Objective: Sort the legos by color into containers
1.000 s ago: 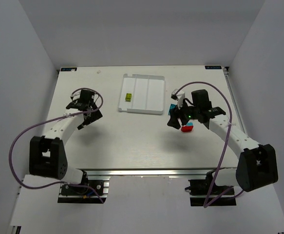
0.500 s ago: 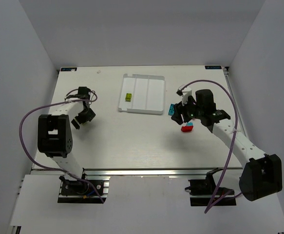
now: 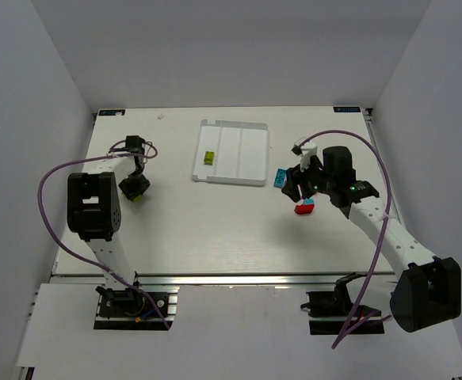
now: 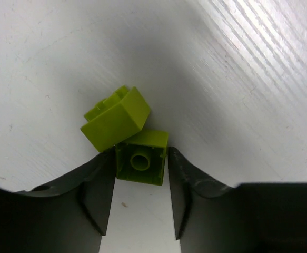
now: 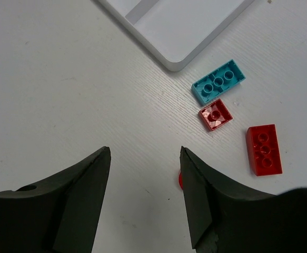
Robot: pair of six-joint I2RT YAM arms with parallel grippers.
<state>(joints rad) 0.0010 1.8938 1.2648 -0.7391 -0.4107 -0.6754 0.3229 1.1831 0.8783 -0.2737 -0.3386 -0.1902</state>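
Note:
Two yellow-green legos lie at the table's left. My left gripper [image 4: 141, 157] [image 3: 134, 188] is down on the table with its fingers pressed against both sides of one yellow-green brick [image 4: 141, 163]. The other brick [image 4: 116, 118] leans tilted against it just beyond. My right gripper [image 5: 144, 153] [image 3: 298, 190] hovers open over bare table. To its right lie a cyan brick [image 5: 218, 81] [image 3: 280, 177], a small red brick [image 5: 215, 114] and a longer red brick [image 5: 264, 149] [image 3: 303, 210]. The white tray of containers [image 3: 246, 150] holds one yellow-green brick [image 3: 208, 157] in its left compartment.
A bit of something red [image 5: 180, 181] peeks out from behind the right finger. The tray's corner [image 5: 174, 62] lies just beyond the cyan brick. White walls enclose the table on three sides.
The left arm swung in and dropped onto the yellow-green bricks, and its jaws closed round one. The right gripper shifted slightly right and narrowed a little.

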